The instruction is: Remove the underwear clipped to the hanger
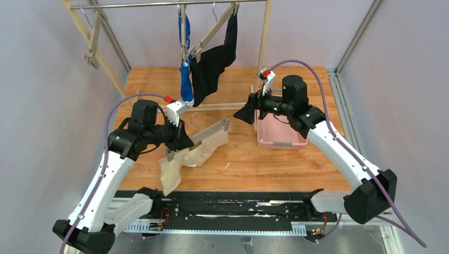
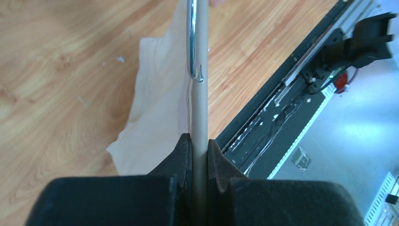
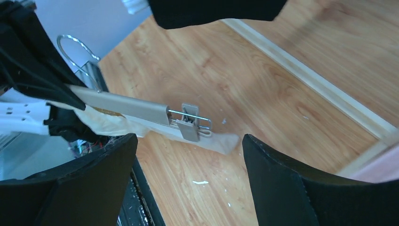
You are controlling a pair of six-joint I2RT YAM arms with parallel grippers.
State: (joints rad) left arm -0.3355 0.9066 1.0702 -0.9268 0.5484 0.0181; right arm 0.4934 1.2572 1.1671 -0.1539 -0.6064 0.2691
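In the top external view, the left end effector (image 1: pixel 181 138) is seen clamped on the bar of a hanger (image 1: pixel 212 132) that is held slanted above the tabletop (image 1: pixel 254 169). The cream underwear (image 1: pixel 193 156) is draped from the hanger and hangs above the wood toward the near edge. The right end effector (image 1: pixel 244 114) is held above the tabletop with its jaws spread wide, holding nothing, just beside a pink bin (image 1: pixel 278 138). The blue underwear (image 1: pixel 185 79) and the black underwear (image 1: pixel 212 66) are noted hanging from two further hangers on the rail (image 1: pixel 159 5) at the far side. In the left wrist view, the fingers (image 2: pixel 183 150) are recorded pinching the hanger (image 2: pixel 201 103) edge-on. A metal hook (image 2: pixel 191 37) runs alongside it, and the cream underwear (image 2: pixel 160 108) hangs to its left above the tabletop. In the right wrist view, the right end effector (image 3: pixel 188 141) is seen with its fingers set far apart, framing the hanger's end. There a metal clip (image 3: pixel 190 123) appears to grip the cream underwear (image 3: pixel 221 141) by its edge, though the contact is small in frame.
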